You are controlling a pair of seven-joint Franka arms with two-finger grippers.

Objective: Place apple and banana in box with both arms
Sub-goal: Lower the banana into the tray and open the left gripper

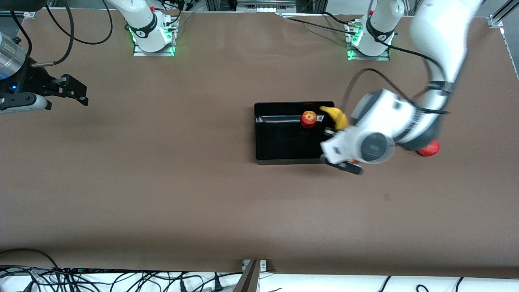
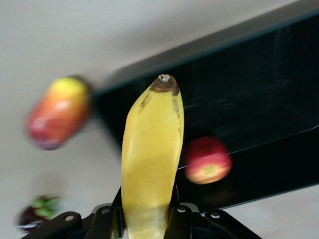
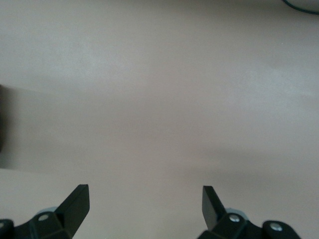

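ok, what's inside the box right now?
Only the apple sits in the box. The banana is held by the left gripper over the box's edge. The arm hides the box's corner nearest it.

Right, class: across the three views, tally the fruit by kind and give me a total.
apple: 1, in the box
banana: 1
red-and-yellow oblong fruit: 1
round red fruit: 1, partly under the left arm
dark purple fruit: 1, too blurred to name
Total: 5
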